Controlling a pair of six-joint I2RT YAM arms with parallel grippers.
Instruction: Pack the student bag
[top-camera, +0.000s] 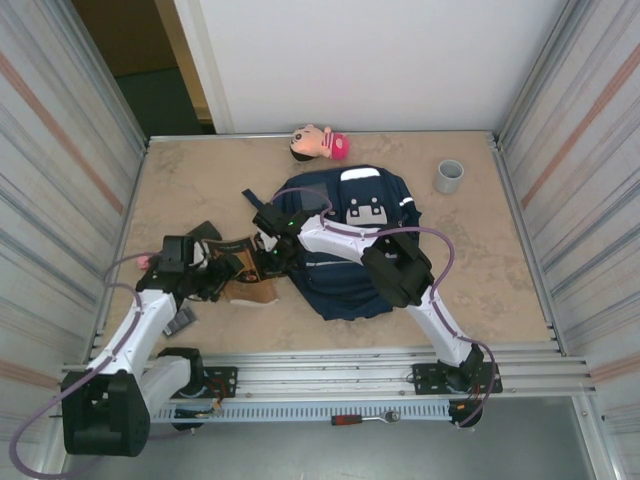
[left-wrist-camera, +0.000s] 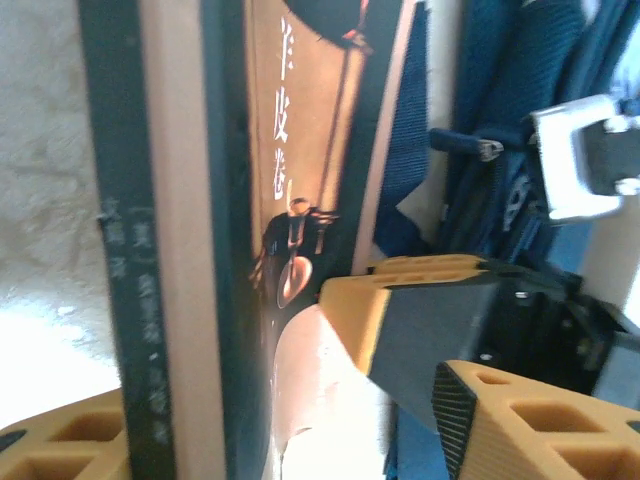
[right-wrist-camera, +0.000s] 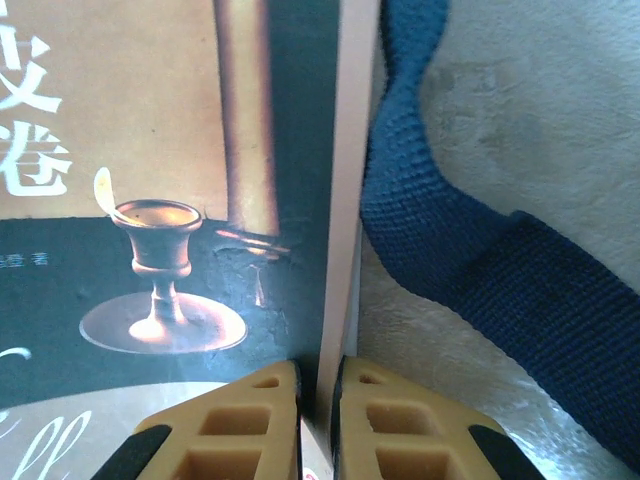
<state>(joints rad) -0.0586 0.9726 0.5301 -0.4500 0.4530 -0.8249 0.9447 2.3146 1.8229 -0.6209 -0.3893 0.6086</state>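
1. Beige, stone-patterned table (top-camera: 200, 180) fills the floor of a booth, with ribbed metal walls at left and right and a white wall at the back.
2. At the left, the left gripper (top-camera: 236, 267) (left-wrist-camera: 280, 400) reaches to the right onto a book (top-camera: 250, 293). In the left wrist view its jaws stand wide, with the book (left-wrist-camera: 200, 250) between them. One finger (left-wrist-camera: 60, 440) is just beside the dark spine and the other (left-wrist-camera: 530, 425) is off the cover. Whether either pad presses on the book cannot be told.
3. The book has a brown and dark cover with pale Chinese characters and a picture of a small goblet-shaped lamp (right-wrist-camera: 160, 270). It lies just beside the bag's left edge.
4. The right gripper (top-camera: 268, 243) (right-wrist-camera: 318, 375) comes in from the right, over the bag, and its jaws are pinched narrow on the book's thin edge.
5. A navy woven strap (right-wrist-camera: 480, 260) curves over the table just beside that edge.
6. The navy bag (top-camera: 340, 290) (left-wrist-camera: 500, 60) lies flat in the middle of the table, with its white patch (top-camera: 366, 212) facing up and the right arm crossing over it.
7. A doll's head with a pink cap (top-camera: 320, 143) rests at the back edge, just beyond the bag.
8. A grey cup (top-camera: 449, 176) stands upright to the right, apart from the bag.
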